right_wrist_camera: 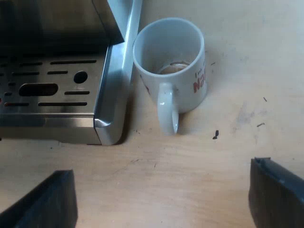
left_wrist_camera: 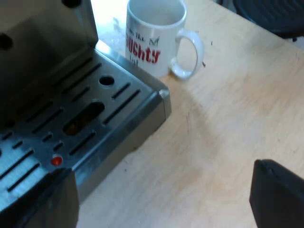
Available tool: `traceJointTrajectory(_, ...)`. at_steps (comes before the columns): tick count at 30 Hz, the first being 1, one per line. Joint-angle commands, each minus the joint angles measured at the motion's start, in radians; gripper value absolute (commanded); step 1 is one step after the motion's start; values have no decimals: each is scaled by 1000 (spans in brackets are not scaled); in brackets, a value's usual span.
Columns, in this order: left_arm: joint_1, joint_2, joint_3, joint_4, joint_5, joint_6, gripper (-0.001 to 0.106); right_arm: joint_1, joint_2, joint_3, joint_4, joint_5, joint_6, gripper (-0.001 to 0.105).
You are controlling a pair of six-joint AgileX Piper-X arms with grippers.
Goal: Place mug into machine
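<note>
The right gripper [right_wrist_camera: 161, 202], fingers spread wide and empty, hangs over bare table [right_wrist_camera: 213, 161]. The mug [right_wrist_camera: 173, 66] stands upright at its twelve o'clock, handle [right_wrist_camera: 167, 109] pointing back at six toward the fingers. The mug is on the table just beside a corner of the drip tray [right_wrist_camera: 57, 80], with the tray at its nine o'clock. The left gripper [left_wrist_camera: 159, 202], likewise spread and empty, looks farther off, so the right seems better placed.

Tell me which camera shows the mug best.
The right wrist view: it looks down on the whole mug, its handle, rim and inside visible. The left wrist view shows the mug from the side, red lettering facing, top cut off.
</note>
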Motion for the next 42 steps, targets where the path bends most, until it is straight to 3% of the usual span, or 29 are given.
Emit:
traceJointTrajectory(1, -5, -5, -8, -33, 4, -14, 102, -2, -4, -9, -3, -4, 1, 102)
traceJointTrajectory(19, -5, -5, -8, -157, 21, -16, 102, 4, 34, -9, -43, -63, 1, 102)
traceJointTrajectory(26, -5, -5, -8, -157, 21, -16, 102, 136, 138, -9, -103, 74, 18, 102)
traceJointTrajectory(30, -5, -5, -8, -157, 21, -16, 102, 211, 214, -9, -144, 190, 86, 102)
traceJointTrajectory(35, -5, -5, -8, -156, 21, -16, 102, 229, 305, -9, -200, 207, 147, 102)
traceJointTrajectory(42, -5, -5, -8, -143, 21, -16, 102, 229, 414, -9, -240, 250, 147, 102)
